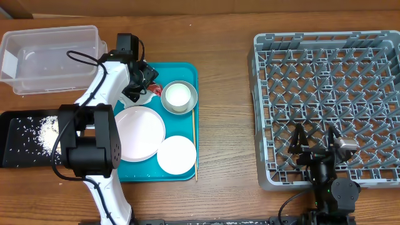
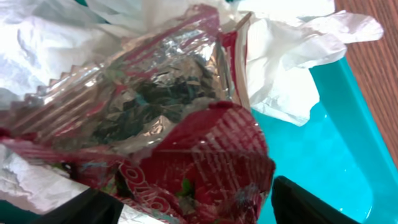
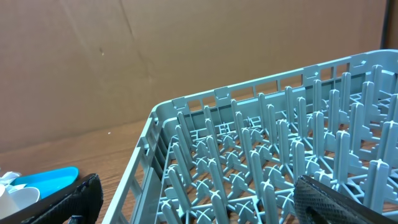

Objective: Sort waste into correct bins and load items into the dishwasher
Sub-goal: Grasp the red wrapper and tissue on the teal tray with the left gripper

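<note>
The left claw (image 2: pixel 193 208) hangs low, its jaws apart on each side of the shiny red wrapper (image 2: pixel 199 155). It does not seem to pinch it yet. The wrapper lies on the white napkin (image 2: pixel 286 56), in the teal tray (image 2: pixel 323 155). This looks like the waste-sorting step. Next it should squeeze only the wrapper, then carry it to the clear tub (image 1: pixel 53 29). Far off, the right claw (image 1: pixel 314 139) hangs wide open over the dish rack (image 1: pixel 257 125).
</note>
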### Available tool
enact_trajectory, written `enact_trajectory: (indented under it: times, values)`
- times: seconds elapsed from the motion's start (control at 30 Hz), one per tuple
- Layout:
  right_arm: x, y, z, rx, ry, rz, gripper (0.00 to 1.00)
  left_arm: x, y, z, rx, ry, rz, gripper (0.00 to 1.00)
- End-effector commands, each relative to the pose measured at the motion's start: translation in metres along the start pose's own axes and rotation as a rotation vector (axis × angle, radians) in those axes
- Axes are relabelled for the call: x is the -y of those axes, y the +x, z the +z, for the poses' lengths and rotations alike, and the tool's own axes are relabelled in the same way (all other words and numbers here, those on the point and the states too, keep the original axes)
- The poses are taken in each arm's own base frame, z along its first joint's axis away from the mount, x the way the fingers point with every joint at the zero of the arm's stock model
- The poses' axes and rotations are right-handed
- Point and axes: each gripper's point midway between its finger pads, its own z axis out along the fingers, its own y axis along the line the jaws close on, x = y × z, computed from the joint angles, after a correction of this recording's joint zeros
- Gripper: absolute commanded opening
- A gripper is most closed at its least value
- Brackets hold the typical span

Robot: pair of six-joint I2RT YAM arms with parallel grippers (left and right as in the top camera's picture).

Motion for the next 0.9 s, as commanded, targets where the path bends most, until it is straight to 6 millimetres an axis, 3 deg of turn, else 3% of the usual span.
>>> enact_trajectory:
  times: [0.0, 0.07, 0.33, 0.47, 0.57, 0.7, 0.87]
  values:
    - [0.002, 0.001, 0.0, 0.006, 0.007, -0.005, 1.0, -0.009, 0.004, 0.008, 0.0, -0.039, 0.002, 0.69]
    - [0.002, 0.001, 0.0, 0.006, 0.007, -0.005, 1.0, -0.013, 0.003, 0.009, 0.009, -0.054, 0.002, 0.57]
    - [0.002, 0.001, 0.0, 0.006, 0.007, -0.005, 1.0, -0.02, 0.007, 0.014, 0.005, -0.073, 0.005, 0.55]
    - [0.002, 0.001, 0.0, 0.006, 0.007, -0.005, 1.0, -0.02, 0.008, 0.014, 0.004, -0.076, 0.008, 0.31]
    - [0.002, 0.001, 0.0, 0.006, 0.007, -0.004, 1.0, -0.02, 0.008, 0.014, 0.001, -0.076, 0.021, 0.04]
    - [0.002, 0.001, 0.0, 0.006, 0.007, -0.005, 1.0, -0.014, 0.017, 0.012, -0.053, -0.042, 0.028, 0.04]
    - [0.002, 0.001, 0.0, 0.006, 0.007, -0.005, 1.0, 0.021, 0.027, -0.017, -0.142, 0.118, 0.04, 0.04]
